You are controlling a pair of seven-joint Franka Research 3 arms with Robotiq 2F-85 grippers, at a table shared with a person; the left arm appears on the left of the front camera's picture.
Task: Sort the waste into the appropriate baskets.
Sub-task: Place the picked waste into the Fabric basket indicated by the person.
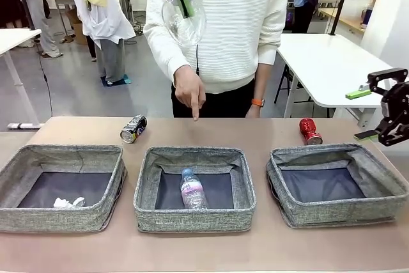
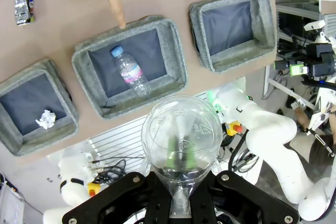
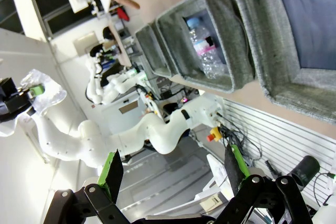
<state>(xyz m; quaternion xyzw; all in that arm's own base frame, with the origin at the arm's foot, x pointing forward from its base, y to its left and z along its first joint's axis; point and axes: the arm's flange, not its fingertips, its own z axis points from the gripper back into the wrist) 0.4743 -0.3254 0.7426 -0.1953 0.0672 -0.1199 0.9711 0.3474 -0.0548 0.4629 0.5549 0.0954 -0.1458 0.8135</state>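
Hanging high over the table (image 1: 255, 135), the clear plastic cup (image 1: 184, 16) is clamped in the closed left gripper (image 2: 181, 167), apparently by its squashed rim. It is likely meant to join the crinkly bottle (image 1: 192, 190) in the soft woven middle basket (image 1: 192, 218), where the person's hand (image 1: 190, 87) points. The paper ball (image 1: 68, 202) lies in the left basket (image 1: 57, 222). The black-silver can (image 1: 133, 128) and red can (image 1: 310, 130) lie on the table. The right gripper (image 1: 363, 114) stands open and empty.
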